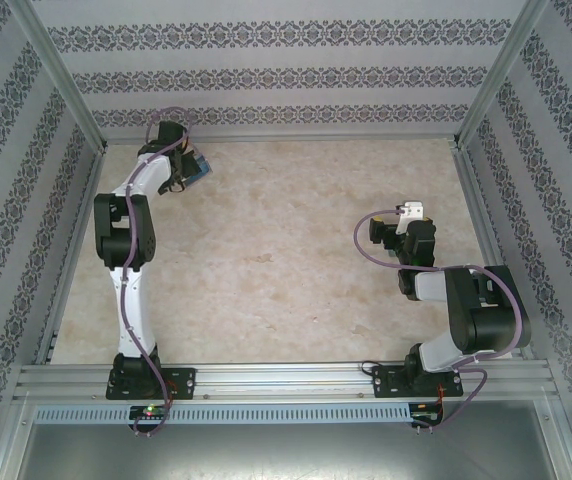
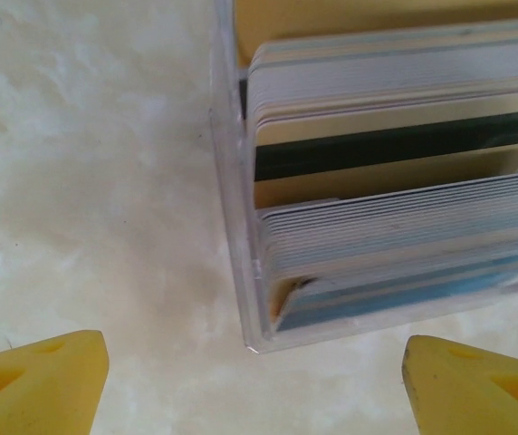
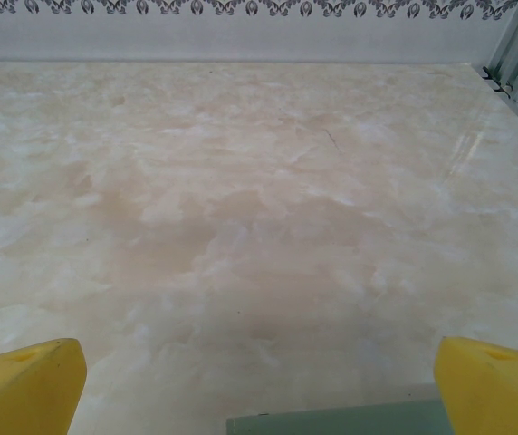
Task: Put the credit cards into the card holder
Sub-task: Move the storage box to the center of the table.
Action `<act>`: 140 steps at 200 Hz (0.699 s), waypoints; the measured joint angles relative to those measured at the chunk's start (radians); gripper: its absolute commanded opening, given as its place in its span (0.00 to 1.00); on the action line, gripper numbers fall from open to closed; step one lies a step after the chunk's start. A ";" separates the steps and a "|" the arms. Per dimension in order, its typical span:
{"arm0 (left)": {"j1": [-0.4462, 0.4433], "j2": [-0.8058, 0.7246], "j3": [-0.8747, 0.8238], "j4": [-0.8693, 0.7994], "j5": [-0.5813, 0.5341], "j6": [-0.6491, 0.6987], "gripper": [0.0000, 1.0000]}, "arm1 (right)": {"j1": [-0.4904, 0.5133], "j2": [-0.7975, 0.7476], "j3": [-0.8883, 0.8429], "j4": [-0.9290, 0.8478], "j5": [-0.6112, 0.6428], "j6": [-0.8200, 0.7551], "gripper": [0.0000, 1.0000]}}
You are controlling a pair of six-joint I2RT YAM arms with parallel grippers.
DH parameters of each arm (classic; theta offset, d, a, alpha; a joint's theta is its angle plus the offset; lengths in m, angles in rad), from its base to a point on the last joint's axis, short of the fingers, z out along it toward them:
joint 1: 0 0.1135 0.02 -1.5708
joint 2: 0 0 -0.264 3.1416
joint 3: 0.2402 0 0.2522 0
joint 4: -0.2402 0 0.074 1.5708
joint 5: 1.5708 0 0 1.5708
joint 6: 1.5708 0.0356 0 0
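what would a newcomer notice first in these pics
The clear stand packed with credit cards, at the table's far left corner, right ahead of the open left pincer. Then the grey-green card holder edge, low between the open right pincer's yellow fingers.

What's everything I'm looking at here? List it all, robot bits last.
table: one, cream marbled, in the middle.
patterned panels: grey-white, around the table.
clear stand: one, transparent, far-left of the table.
credit cards: too packed to count, gold, blue and pale, inside the clear stand.
card holder: one, grey-green, edge showing under the right end effector.
left arm, right arm: black and white, near edge.
left end effector: yellow fingertips, open, facing the stand.
right end effector: yellow fingertips, open.
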 measured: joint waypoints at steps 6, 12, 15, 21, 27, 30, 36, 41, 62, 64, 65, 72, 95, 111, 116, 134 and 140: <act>0.000 0.017 0.017 -0.011 -0.007 0.000 0.82 | 0.000 0.000 0.000 0.000 0.000 0.000 0.98; 0.000 0.030 0.032 -0.019 -0.010 0.000 0.81 | 0.000 0.000 0.000 0.000 0.000 0.000 0.98; 0.000 0.039 0.040 -0.020 -0.010 0.000 0.81 | 0.000 0.000 0.000 0.000 0.000 0.000 0.98; -0.001 0.045 0.055 -0.027 -0.014 -0.001 0.79 | 0.000 0.000 0.000 0.000 0.000 0.000 0.98; -0.001 0.051 0.069 -0.034 -0.017 -0.002 0.78 | 0.000 0.000 0.000 0.000 0.000 0.000 0.98; -0.001 0.053 0.076 -0.036 -0.018 -0.003 0.77 | 0.000 0.000 0.000 0.000 0.000 0.000 0.98; 0.000 0.058 0.088 -0.039 -0.019 -0.004 0.75 | 0.000 0.000 0.000 0.000 0.000 0.000 0.98; 0.000 0.063 0.093 -0.039 -0.019 -0.005 0.73 | 0.000 0.000 0.000 0.000 0.000 0.000 0.98; -0.001 0.070 0.108 -0.051 -0.017 -0.009 0.72 | 0.000 0.000 0.000 0.000 0.000 0.000 0.98; -0.001 0.070 0.108 -0.052 -0.017 -0.010 0.72 | 0.000 0.000 0.000 0.000 0.000 0.000 0.98; -0.001 0.070 0.108 -0.052 -0.017 -0.010 0.72 | 0.000 0.000 0.000 0.000 0.000 0.000 0.98; 0.000 0.070 0.108 -0.054 -0.017 -0.011 0.71 | 0.000 0.000 0.000 0.000 0.000 0.000 0.98; 0.000 0.070 0.108 -0.056 -0.014 -0.014 0.68 | 0.000 0.000 0.000 0.000 0.000 0.000 0.98; 0.000 0.069 0.108 -0.056 -0.013 -0.013 0.68 | 0.000 0.000 0.000 0.000 0.000 0.000 0.98; 0.000 0.069 0.108 -0.056 -0.013 -0.013 0.69 | 0.000 0.000 0.000 0.000 0.000 0.000 0.98; 0.000 0.066 0.108 -0.060 -0.013 -0.005 0.73 | 0.000 0.000 0.000 0.000 0.000 0.000 0.98; 0.002 0.063 0.108 -0.061 -0.009 0.001 0.75 | 0.000 0.000 0.000 0.000 0.000 0.000 0.98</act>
